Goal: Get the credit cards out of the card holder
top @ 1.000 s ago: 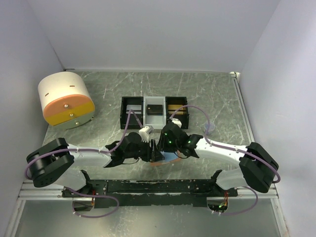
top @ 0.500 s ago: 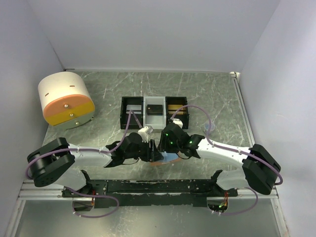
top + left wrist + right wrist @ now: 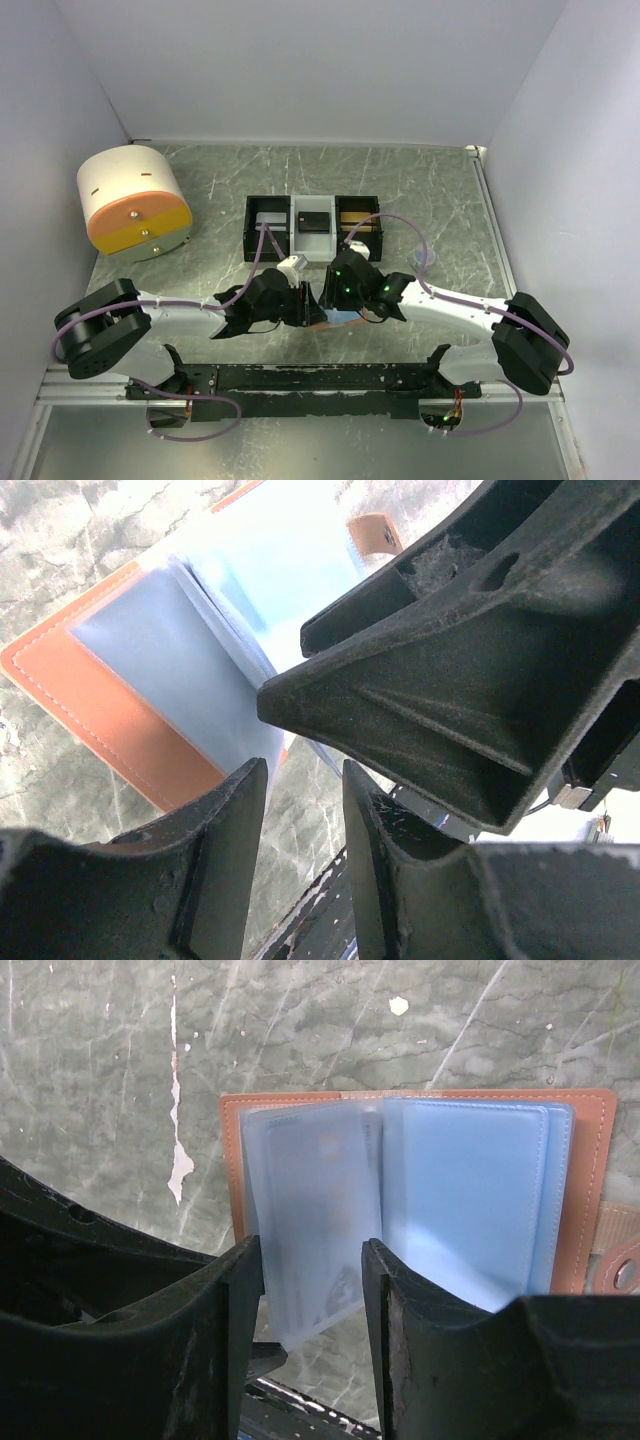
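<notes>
The card holder (image 3: 585, 1190), salmon-orange with light blue lining, lies open on the table near the front edge (image 3: 350, 319). Its frosted plastic sleeves (image 3: 310, 1220) fan upward, and a dim card shape shows through one of them. My right gripper (image 3: 312, 1260) is open just above it, with the loose corner of a sleeve hanging between the fingers untouched. My left gripper (image 3: 303, 780) is open right beside it, only bare table between its fingers. The holder's orange cover (image 3: 110, 720) lies just beyond them. In the top view both grippers meet tip to tip, left (image 3: 306, 302) and right (image 3: 330, 300).
A black-and-white three-compartment tray (image 3: 249, 238) stands just behind the grippers, with dark items in it. A cream and orange round container (image 3: 135, 200) sits at the back left. A black rail (image 3: 320, 378) runs along the table's front edge.
My left gripper's jaws have narrowed a little and my right gripper's have widened slightly. Both arms have shifted only slightly over the open card holder.
</notes>
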